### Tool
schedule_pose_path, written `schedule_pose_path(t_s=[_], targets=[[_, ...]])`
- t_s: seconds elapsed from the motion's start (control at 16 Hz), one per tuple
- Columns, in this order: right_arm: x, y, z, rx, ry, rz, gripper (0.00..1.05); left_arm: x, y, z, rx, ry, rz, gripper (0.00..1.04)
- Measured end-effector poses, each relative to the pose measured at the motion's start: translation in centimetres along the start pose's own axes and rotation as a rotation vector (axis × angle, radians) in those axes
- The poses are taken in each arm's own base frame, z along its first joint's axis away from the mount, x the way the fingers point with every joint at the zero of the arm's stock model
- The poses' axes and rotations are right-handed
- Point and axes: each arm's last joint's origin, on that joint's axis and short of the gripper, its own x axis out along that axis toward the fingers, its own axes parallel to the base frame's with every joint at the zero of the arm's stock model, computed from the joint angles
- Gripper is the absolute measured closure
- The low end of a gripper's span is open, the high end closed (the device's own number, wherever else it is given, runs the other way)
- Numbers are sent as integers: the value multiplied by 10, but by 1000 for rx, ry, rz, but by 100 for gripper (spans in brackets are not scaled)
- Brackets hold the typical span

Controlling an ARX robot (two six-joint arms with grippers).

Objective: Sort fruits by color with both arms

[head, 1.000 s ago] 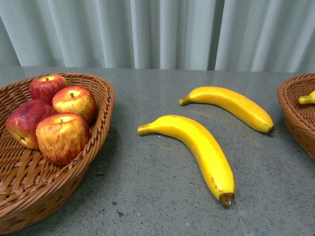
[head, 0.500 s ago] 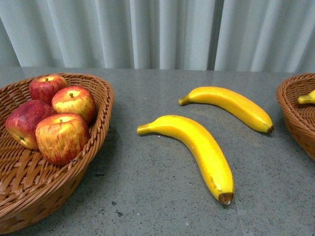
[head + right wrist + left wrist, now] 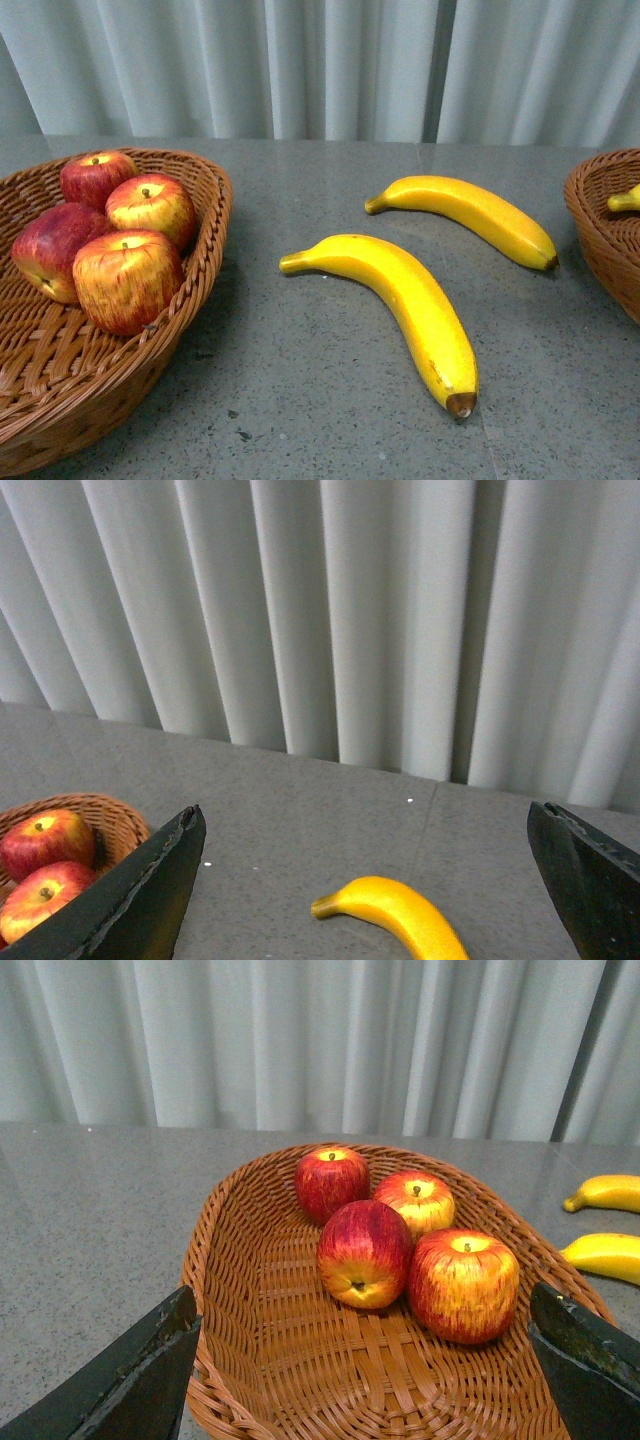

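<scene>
Remaining unmoved at three o'clock of the brown wicker basket [image 3: 208,250], two long yellow bananas [image 3: 400,298] await the wide-open left pincer [image 3: 362,1310] and right pincer [image 3: 365,825].

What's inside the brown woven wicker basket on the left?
Four glossy red-and-yellow apples clustered at one end of the brown wicker basket; the weave beneath them is covered.

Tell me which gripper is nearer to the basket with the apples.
Left. The left gripper hangs close to the basket, jaws framing its apples; the right gripper is farther, catching only the basket's edge in its view.
</scene>
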Motion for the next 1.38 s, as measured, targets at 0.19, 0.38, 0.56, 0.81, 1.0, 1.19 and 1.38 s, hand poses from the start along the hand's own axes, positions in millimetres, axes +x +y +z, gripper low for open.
schedule_pose_path(t_s=[0.19, 0.38, 0.56, 0.81, 1.0, 1.19, 1.38], targets=[[37, 34, -8, -33, 165, 89, 7, 0, 0, 0, 0, 0, 0, 7], [54, 50, -37, -70, 412, 140, 7, 0, 0, 0, 0, 0, 0, 7], [47, 53, -64, -119, 648, 162, 7, 0, 0, 0, 0, 0, 0, 7], [44, 53, -87, -163, 738, 167, 7, 0, 0, 0, 0, 0, 0, 7], [46, 52, -101, -179, 783, 161, 7, 0, 0, 0, 0, 0, 0, 7], [53, 51, -112, -182, 825, 156, 7, 0, 0, 0, 0, 0, 0, 7], [56, 49, -118, -180, 846, 149, 7, 0, 0, 0, 0, 0, 0, 7]])
